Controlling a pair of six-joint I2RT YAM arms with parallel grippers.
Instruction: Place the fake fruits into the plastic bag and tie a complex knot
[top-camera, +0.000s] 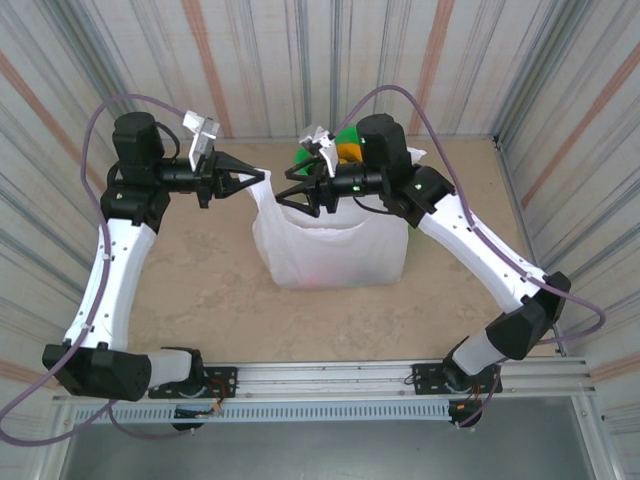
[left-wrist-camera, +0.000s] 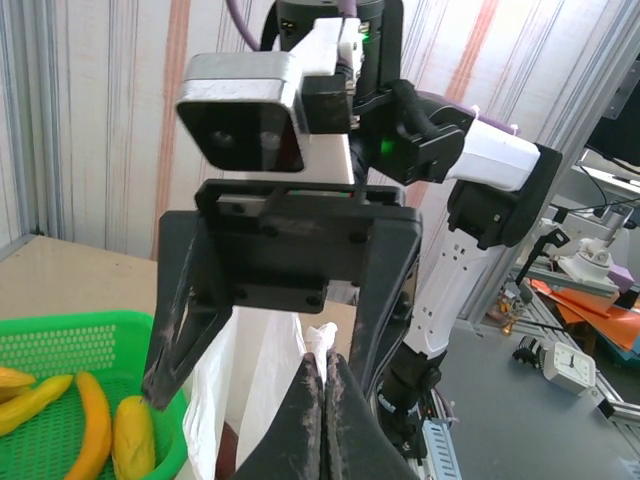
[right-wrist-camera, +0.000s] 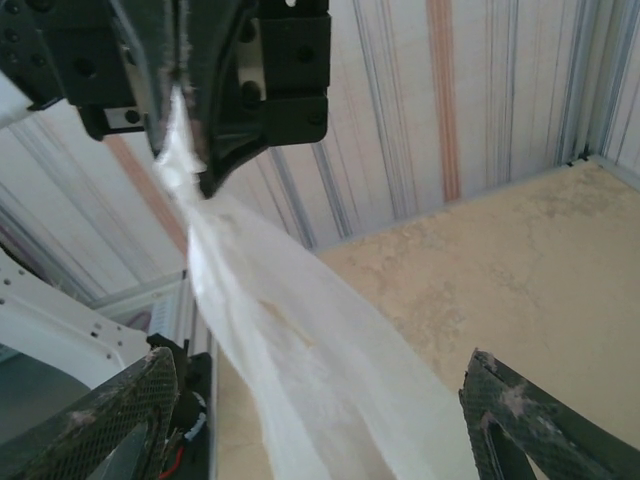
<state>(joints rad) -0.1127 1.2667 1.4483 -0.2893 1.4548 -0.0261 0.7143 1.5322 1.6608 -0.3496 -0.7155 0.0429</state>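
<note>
**Left jaws pinched on bag handle; right jaws apart**

Left gripper (left-wrist-camera: 322, 372), closest to its own wrist camera: jaws together, clamped on a thin strip of white film. That strip is a handle loop (right-wrist-camera: 280, 330) of the plastic bag (top-camera: 330, 255).

Top view: the bag stands upright mid-table between the two arms, with its handle pulled up and to the left. The right gripper (top-camera: 292, 190) sits over the bag mouth, facing the left one.

Right wrist view: the right jaws stand wide apart. The taut handle runs between them up to the left gripper; contact cannot be judged.

Left wrist view adds a green mesh basket (left-wrist-camera: 60, 345) behind the bag, holding yellow bananas (left-wrist-camera: 95, 430). A green light (left-wrist-camera: 385, 145) glows on the right arm.

Top view: a faint pink-red tint shows through the film low in the bag; which piece cannot be told.

Surface: beige speckled tabletop (top-camera: 180, 280). Corrugated white walls (top-camera: 260, 60) with orange stripes enclose three sides.
</note>
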